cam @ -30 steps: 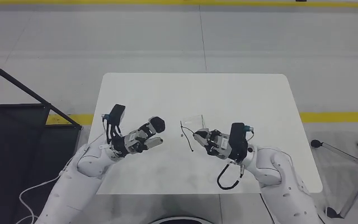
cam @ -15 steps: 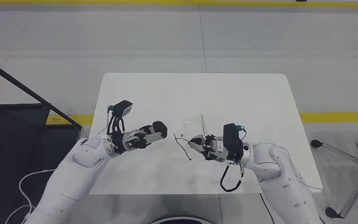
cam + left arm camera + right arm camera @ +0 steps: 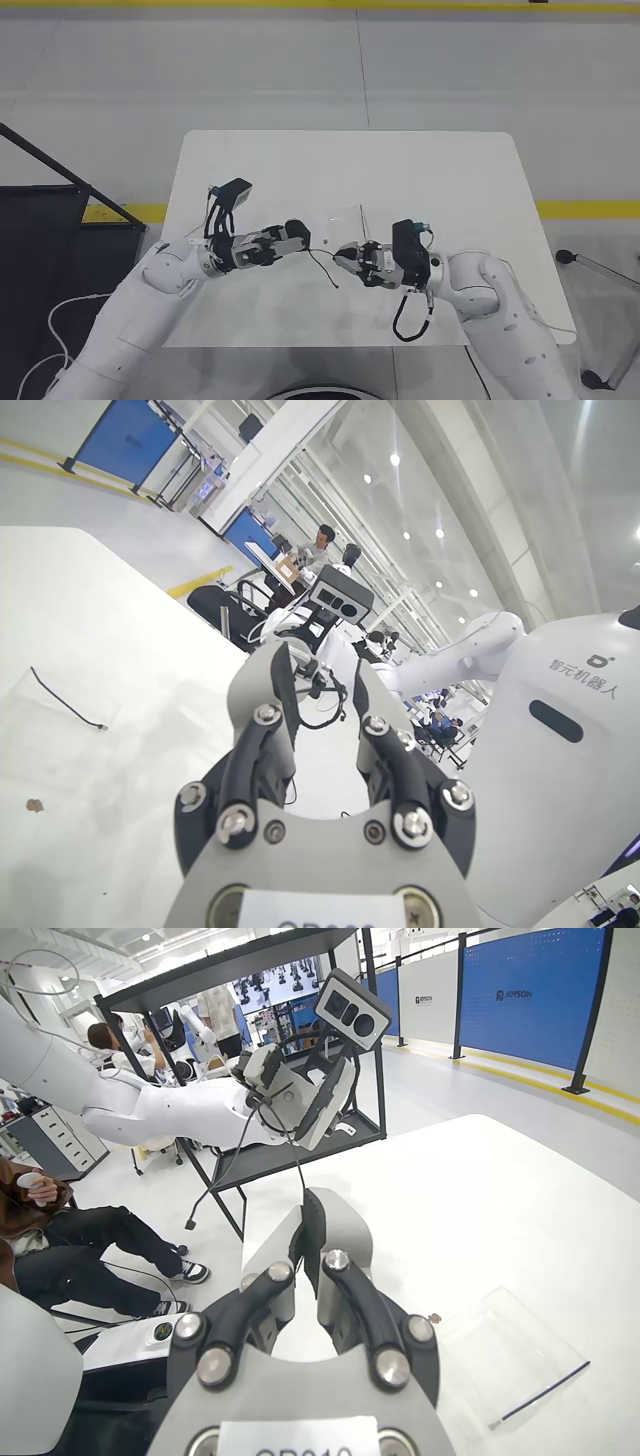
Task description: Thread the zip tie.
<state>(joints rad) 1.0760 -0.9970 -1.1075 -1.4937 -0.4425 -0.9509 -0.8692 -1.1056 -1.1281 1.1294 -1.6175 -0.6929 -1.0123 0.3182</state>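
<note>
- I had the right gripper [image 3: 306, 1202] clenched on one end of the zip tie [image 3: 321, 267], holding it in the air above the white surface [image 3: 450, 180].
- From those fingers the tie arched toward 9 o'clock, across to the left gripper [image 3: 321, 672]. Its head end then drooped toward 5 o'clock and hung free.
- My left gripper was released, its fingers spread, and it faced the right gripper from 9 o'clock. The tie's bend sat right at its tips, though I could not tell whether they touched it.
- A clear sheet [image 3: 343, 216] lay flat at 12 o'clock of the right gripper, with a second zip tie [image 3: 65, 703] lying across it.
- A small brown speck [image 3: 34, 805] sat on the surface near the sheet.
</note>
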